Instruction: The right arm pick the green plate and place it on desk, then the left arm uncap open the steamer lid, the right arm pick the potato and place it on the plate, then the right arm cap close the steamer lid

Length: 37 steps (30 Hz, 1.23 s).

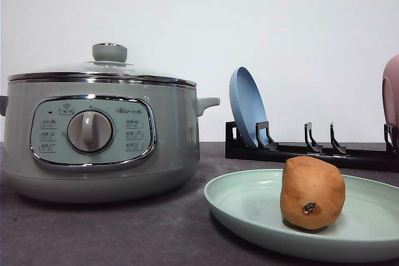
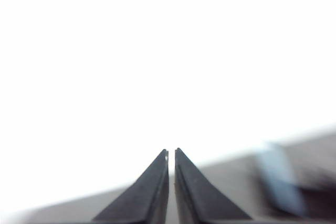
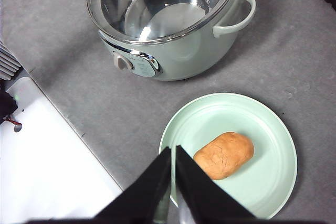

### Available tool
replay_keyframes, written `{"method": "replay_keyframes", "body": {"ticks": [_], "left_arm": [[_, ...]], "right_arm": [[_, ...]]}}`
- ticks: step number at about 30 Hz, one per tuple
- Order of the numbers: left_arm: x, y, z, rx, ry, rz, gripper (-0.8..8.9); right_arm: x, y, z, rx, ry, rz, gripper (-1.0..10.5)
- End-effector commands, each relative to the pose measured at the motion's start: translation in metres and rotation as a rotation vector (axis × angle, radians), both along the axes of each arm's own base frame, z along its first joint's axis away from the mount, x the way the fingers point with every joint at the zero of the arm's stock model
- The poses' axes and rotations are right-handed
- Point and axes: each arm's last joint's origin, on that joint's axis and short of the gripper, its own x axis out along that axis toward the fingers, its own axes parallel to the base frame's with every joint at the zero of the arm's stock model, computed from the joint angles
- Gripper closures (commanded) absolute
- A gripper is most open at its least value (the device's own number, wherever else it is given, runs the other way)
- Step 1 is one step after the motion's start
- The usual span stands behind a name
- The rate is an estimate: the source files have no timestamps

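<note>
The potato (image 1: 312, 192) lay on the green plate (image 1: 249, 207), which rested flat on the worktop (image 1: 124, 235) just beside the steamer (image 1: 93, 141). The steamer lid (image 1: 106, 66) sat closed on the pot. The right gripper (image 3: 173, 150) hung high above the plate's edge, jaws together. The left gripper (image 2: 171, 153), jaws nearly together, faced a washed-out blur, perhaps the wall.

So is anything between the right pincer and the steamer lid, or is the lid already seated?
Nothing visible stands between. The steamer lid already sits on the steamer; the right pincer hangs above the green plate, beside the potato.
</note>
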Motion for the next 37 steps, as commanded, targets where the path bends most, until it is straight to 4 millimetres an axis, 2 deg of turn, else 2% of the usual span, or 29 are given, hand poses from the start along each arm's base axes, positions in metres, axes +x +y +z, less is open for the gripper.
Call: {"method": "replay_keyframes", "body": {"ticks": [1,4,8,15,21,27,30,37], "left_arm": [[-0.009,0.011,-0.025,0.044,-0.049,0.203,7.96],[-0.022,0.017,-0.053,0.034,-0.101,0.319,7.96],[-0.029,0.020,-0.097,0.031,-0.133,0.365,7.96],[-0.023,0.022,-0.187,0.037,-0.093,0.388,7.96],[-0.019,0.023,-0.247,0.046,-0.013,0.388,7.96],[-0.015,0.023,-0.298,0.051,0.048,0.387,7.96],[-0.012,0.023,-0.317,0.039,0.085,0.386,7.96],[-0.005,0.024,-0.345,0.049,0.173,0.384,7.96]], "right_arm": [[0.000,0.001,0.004,0.007,-0.022,0.011,9.4],[0.000,0.001,0.004,0.007,-0.022,0.011,9.4],[0.000,0.001,0.004,0.007,-0.022,0.011,9.4],[0.000,0.001,0.004,0.007,-0.022,0.011,9.4],[0.000,0.001,0.004,0.007,-0.022,0.011,9.4],[0.000,0.001,0.004,0.007,-0.022,0.011,9.4],[0.000,0.001,0.004,0.007,-0.022,0.011,9.4],[0.000,0.001,0.004,0.007,-0.022,0.011,9.4]]}}
